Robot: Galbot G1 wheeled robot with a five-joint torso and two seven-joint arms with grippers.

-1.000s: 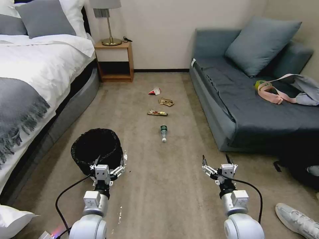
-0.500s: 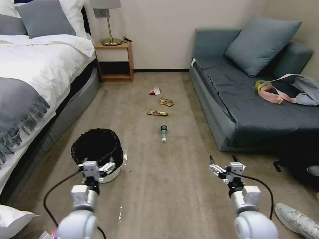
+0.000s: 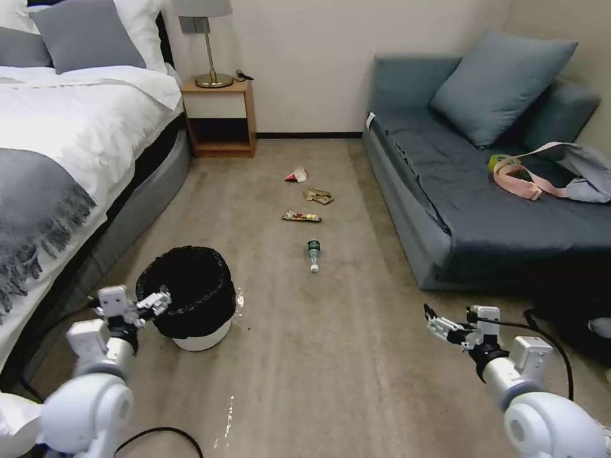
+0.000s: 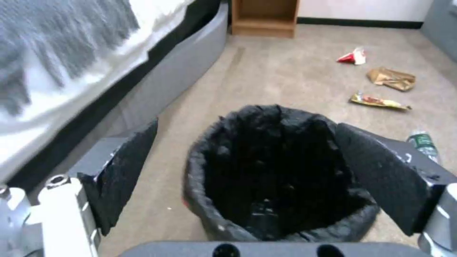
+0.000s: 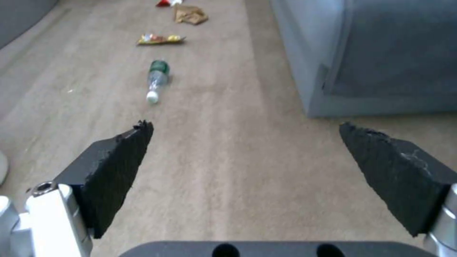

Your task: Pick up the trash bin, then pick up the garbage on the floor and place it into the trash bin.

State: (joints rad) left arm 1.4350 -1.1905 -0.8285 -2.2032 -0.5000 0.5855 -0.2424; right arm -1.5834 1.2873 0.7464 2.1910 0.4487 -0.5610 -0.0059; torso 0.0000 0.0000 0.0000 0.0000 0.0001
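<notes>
Four litter pieces lie in a row up the centre of the head view: clear bottle (image 3: 312, 252) w/ green label and white cap nearest, then gold-brown snack wrapper (image 3: 301, 217), crumpled tan paper (image 3: 318, 195), red-and-white wrapper (image 3: 296, 175) farthest, toward the nightstand (image 3: 220, 117). Trash bin (image 3: 189, 294) stands on the carpet at lower left of that frame, beside the bed (image 3: 70, 159), upright, not yet lifted.

Left gripper (image 3: 130, 305) sits just left of the bin's rim, fingers spread wide, nothing held. Right gripper (image 3: 453, 323) hangs at lower right near the sofa (image 3: 484, 191), fingers also wide, empty, well apart from the litter.

Handling, as a guess: bin looks light and prob. empty; shell is stiff but the black liner is loose, crinkly, likely slippery, so a pinch on film alone could slide. Best hold is across the rim wall, one finger inside and one outside, clamping liner against the hard edge. Bottle is light and may roll; wrappers and paper are flimsy, flat on the carpet, need a low pinch.

Views: left wrist cam looks at a slant down into the bin mouth (image 4: 281, 171), fingers (image 4: 125, 167) on either side of it in frame, liner bunched around the rim; head view can't see inside but shows the white base and bin-to-bed gap. Right wrist cam shows the bottle (image 5: 156, 79) ahead on bare carpet, cap toward the gripper.
</notes>
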